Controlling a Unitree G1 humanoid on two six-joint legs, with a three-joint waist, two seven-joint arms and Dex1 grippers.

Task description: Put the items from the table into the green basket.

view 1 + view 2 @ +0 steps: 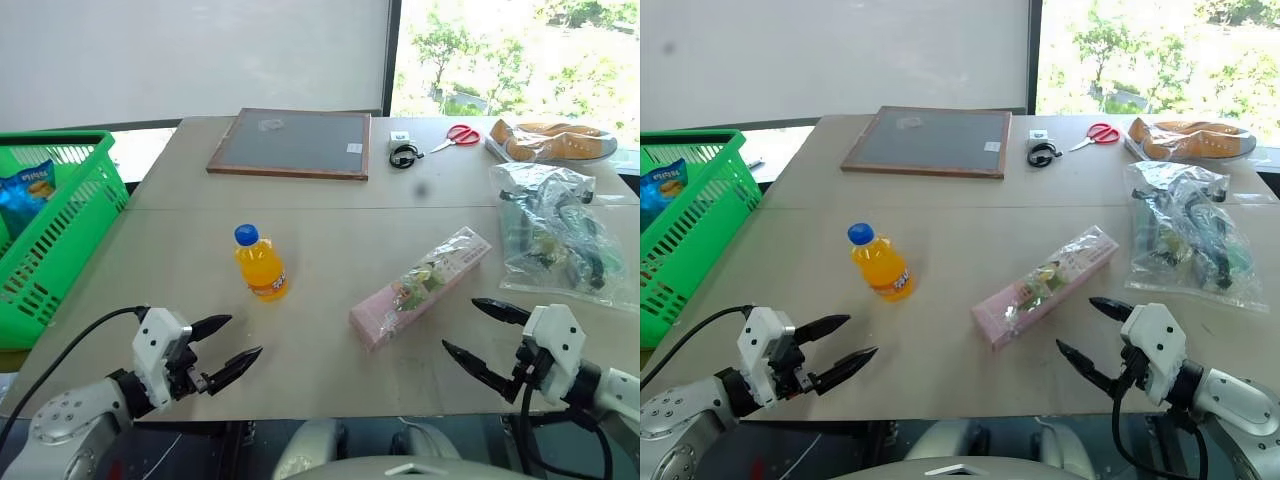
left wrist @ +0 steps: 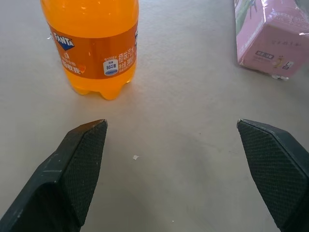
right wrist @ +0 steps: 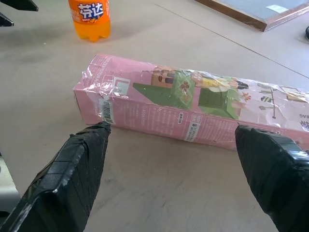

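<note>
Both grippers, left and right, hover with jaws apart, empty. From the left one, the orange bottle stands at one o'clock; a clumsy approach could topple it. Pink box lies beside; green basket at nine o'clock.

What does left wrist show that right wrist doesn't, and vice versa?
Left wrist alone: the left gripper with open jaws over bare table, and the bottle's label side up close, with only an end of the pink box.

Right wrist alone: the right gripper, jaws open, facing the long side of the pink box, plus a corner of the framed board.

Both: bottle upright, box flat, both untouched on the table.
</note>
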